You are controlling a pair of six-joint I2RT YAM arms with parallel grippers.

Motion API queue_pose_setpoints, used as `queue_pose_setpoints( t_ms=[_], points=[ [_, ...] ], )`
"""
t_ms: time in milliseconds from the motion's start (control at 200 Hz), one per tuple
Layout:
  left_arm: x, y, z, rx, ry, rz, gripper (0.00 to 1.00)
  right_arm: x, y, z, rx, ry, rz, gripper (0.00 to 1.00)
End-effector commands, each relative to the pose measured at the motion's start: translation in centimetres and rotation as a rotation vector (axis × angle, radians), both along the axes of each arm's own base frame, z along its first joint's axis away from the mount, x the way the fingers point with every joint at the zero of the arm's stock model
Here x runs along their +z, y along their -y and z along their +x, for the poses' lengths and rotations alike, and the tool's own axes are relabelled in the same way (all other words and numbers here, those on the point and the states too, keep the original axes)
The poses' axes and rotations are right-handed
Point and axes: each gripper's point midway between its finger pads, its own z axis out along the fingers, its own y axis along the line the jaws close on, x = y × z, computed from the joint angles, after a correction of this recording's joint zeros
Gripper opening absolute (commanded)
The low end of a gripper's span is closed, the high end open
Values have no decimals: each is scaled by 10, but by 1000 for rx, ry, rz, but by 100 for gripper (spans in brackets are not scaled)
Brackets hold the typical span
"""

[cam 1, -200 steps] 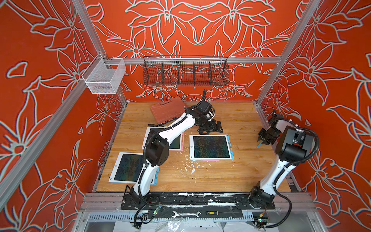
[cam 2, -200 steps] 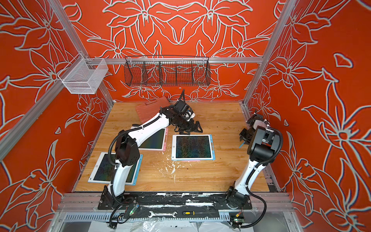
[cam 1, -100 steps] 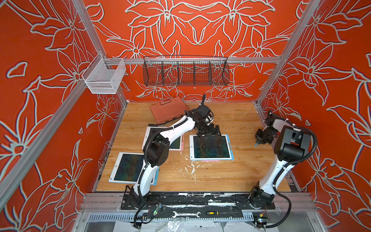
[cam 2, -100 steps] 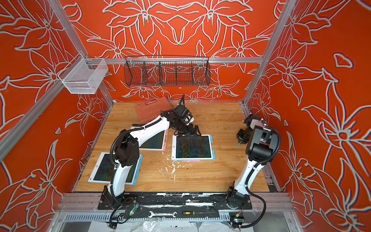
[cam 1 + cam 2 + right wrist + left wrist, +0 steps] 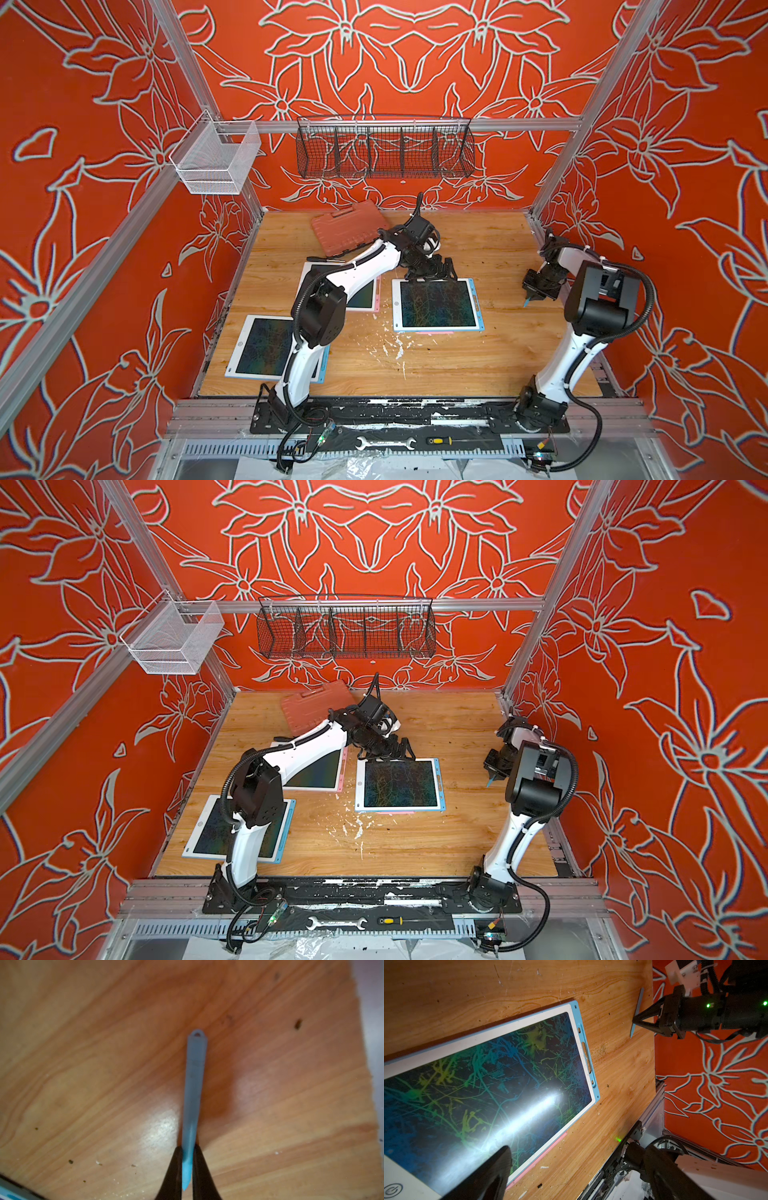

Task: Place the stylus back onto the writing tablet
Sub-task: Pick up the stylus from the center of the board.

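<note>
The stylus (image 5: 193,1095) is a slim light-blue stick over the wood near the table's right edge, also seen in the left wrist view as the stylus (image 5: 638,1007). My right gripper (image 5: 188,1149) is shut on it close to its pointed tip; in both top views the right gripper (image 5: 536,293) (image 5: 494,773) points down there. The writing tablet (image 5: 436,305) (image 5: 399,785) (image 5: 488,1084), blue-framed with a scribbled dark screen, lies mid-table to the stylus's left. My left gripper (image 5: 432,272) stands open at the tablet's far edge, one finger (image 5: 492,1172) over the screen, holding nothing.
Two more tablets (image 5: 266,347) (image 5: 365,295) lie at the left under my left arm. A red tool case (image 5: 347,226) sits at the back. White scraps (image 5: 395,345) dot the wood in front. A pink strip (image 5: 542,1153) runs along the blue tablet's near edge.
My right gripper has closed on the stylus. My left gripper has come nearer, to the far edge of the blue tablet, still open.
</note>
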Motion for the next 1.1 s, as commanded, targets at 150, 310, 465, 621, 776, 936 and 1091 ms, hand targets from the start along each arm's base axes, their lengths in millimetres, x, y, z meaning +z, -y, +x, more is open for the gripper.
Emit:
queue_pose_setpoints(
  t_ms=[150,310,465,621,776,936,1091],
  points=[
    [14,-3,-1,-4,33,-31,97,-2,-30,-27,81,-85,11,11],
    [14,-3,2,-4,33,-39,97,-4,-52,-30,148,-111,13,11],
    [15,-4,4,-1,32,-45,97,-5,-66,-34,194,-125,8,11],
    [15,-6,6,1,30,-45,97,-7,-70,-34,211,-130,6,11],
    [16,-6,7,1,31,-44,97,-8,-75,-31,240,-137,-3,10],
    [17,-7,7,2,31,-41,98,-8,-79,-31,259,-140,-13,9],
    [16,-7,6,2,29,-37,97,-8,-84,-30,286,-144,-26,8]
  ],
)
